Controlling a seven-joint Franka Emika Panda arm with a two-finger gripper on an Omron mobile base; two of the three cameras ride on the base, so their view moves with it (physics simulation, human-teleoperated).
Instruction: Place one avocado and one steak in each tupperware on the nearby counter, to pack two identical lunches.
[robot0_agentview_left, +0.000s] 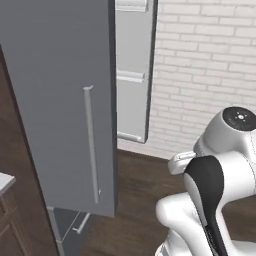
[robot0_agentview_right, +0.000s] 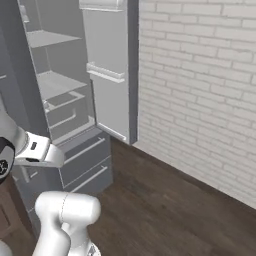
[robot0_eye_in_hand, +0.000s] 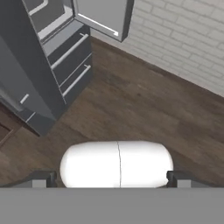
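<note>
Meanwhile, the gripper (robot0_eye_in_hand: 112, 178), jaws spread wide and empty, hangs above dark wood floor (robot0_eye_in_hand: 144, 109) beside an open grey refrigerator (robot0_eye_in_hand: 39, 65).

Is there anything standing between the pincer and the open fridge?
Nothing visible does. The open pincer looks down over bare wooden floor toward the fridge. The fridge's doors stand swung wide, so its shelves are exposed.
</note>
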